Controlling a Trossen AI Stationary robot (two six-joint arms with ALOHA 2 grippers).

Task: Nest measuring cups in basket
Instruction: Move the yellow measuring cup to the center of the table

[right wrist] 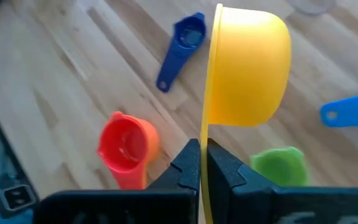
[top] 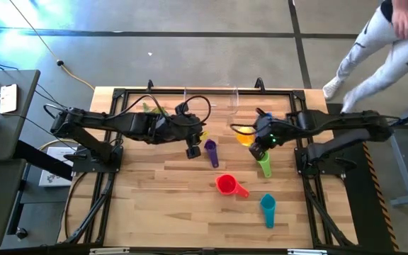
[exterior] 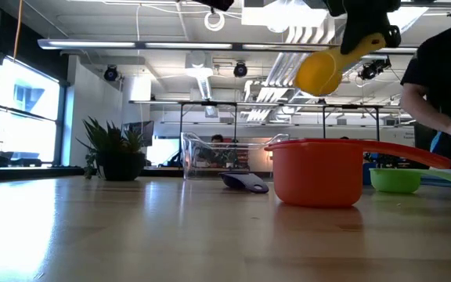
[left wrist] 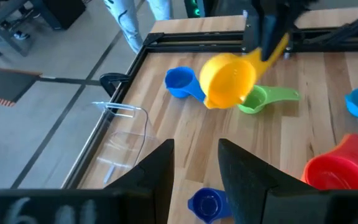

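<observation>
While the yellow cup (right wrist: pixel 247 68) is clamped by its handle in the shut right claw (right wrist: pixel 202 163), clear of the bench (top: pixel 161 205), the basket (top: pixel 210 101) sits at 12 o'clock. Left claw (left wrist: pixel 195 163) is held open, empty, over the purple cup (top: pixel 210 150).

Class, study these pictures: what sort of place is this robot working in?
Probably a robotics lab in an open-plan office: a wooden table in a black frame, exposed ceiling ducts, desks and monitors behind, a potted plant.
</observation>
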